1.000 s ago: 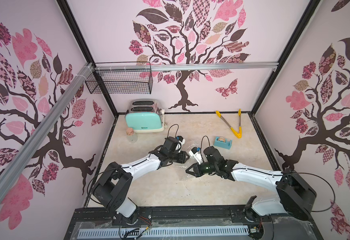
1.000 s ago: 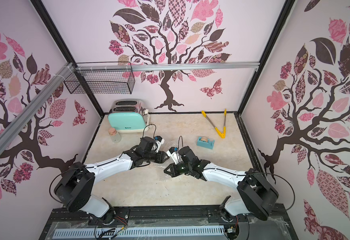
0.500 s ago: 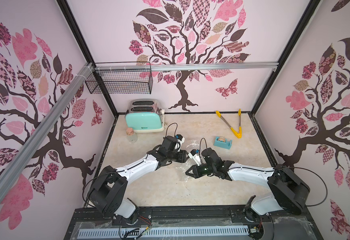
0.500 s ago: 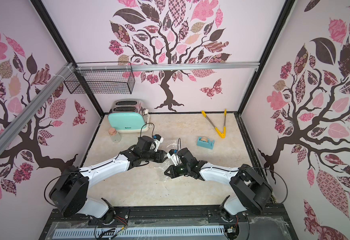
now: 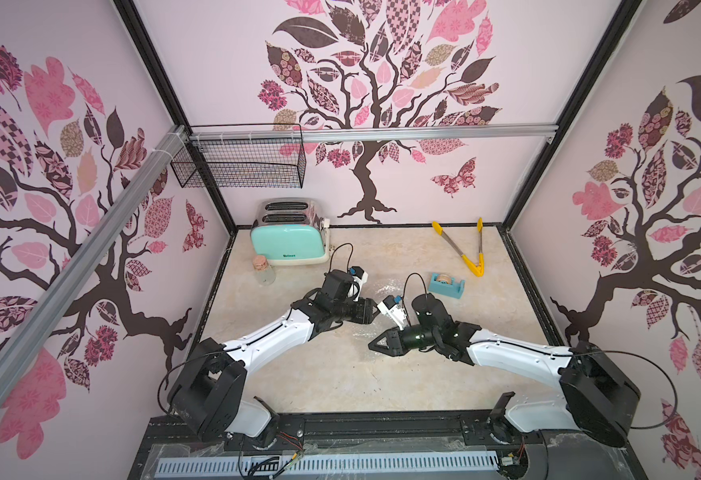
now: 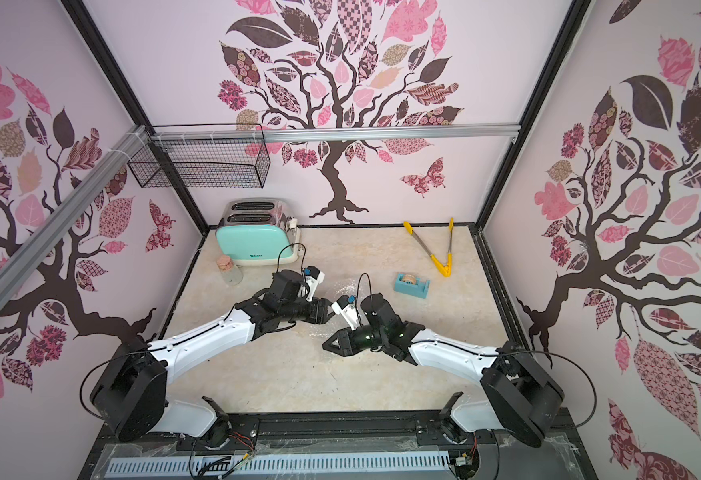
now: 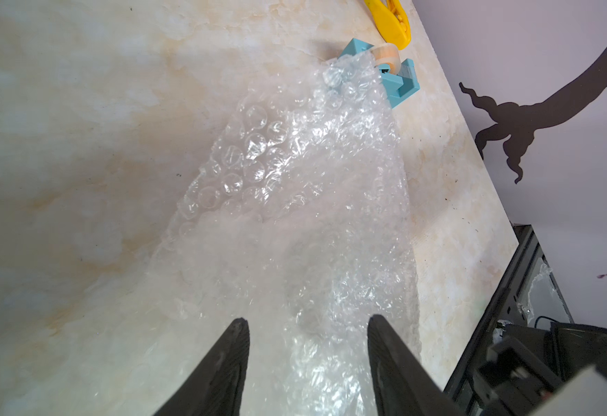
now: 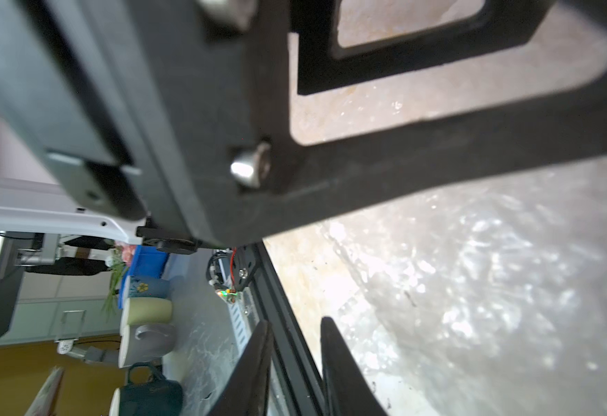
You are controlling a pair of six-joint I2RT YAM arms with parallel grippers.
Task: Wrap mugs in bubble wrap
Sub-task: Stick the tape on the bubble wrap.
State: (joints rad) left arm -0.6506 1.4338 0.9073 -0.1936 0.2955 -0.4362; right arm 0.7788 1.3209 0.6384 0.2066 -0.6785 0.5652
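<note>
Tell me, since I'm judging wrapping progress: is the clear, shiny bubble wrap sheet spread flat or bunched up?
Spread flat: the bubble wrap lies as an open sheet in the left wrist view.

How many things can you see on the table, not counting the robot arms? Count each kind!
Toaster: 1
Glass bottle: 1
Yellow tongs: 1
Blue tape dispenser: 1
Bubble wrap: 1
Total: 5

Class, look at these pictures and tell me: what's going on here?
Two robot arms meet over a spread-out sheet of bubble wrap on the table. The left claw stands open over the wrap; the right claw is open too, gripping nothing. No mug shows on the table.
</note>
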